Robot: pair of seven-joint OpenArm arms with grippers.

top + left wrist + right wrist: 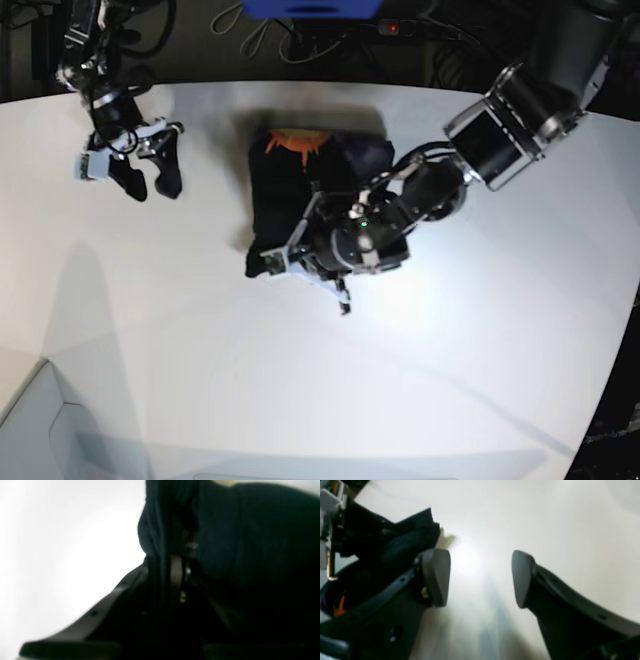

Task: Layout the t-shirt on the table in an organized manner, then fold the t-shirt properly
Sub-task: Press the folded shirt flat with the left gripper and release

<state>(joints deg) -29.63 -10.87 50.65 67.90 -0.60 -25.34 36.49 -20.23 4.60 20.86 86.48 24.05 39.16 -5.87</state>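
1. The black t-shirt (300,185) lies bunched in a rough rectangle on the white table (200,340), a little toward the far side of the middle.
2. An orange print shows on the far edge of the t-shirt in the base view, with a purplish patch just to its right. No word or letter on it can be read.
3. The left gripper (300,262) is down at the near left corner of the t-shirt, and its arm reaches in from the far right.
4. In the left wrist view, dark cloth (225,530) is bunched right at the fingers (176,572), which stand close together and pinch a fold of the t-shirt.
5. That view is dark and blurred, so how much cloth sits in the grip cannot be told.
6. The right gripper (150,180) is over bare table at the far left, well apart from the t-shirt.
7. In the right wrist view its two grey fingertips (437,576) stand wide apart with nothing between them, only white table behind.
8. The right wrist view also shows the t-shirt at its left edge, with a small orange fleck low down.
9. No brand, label or legible writing shows in any view.
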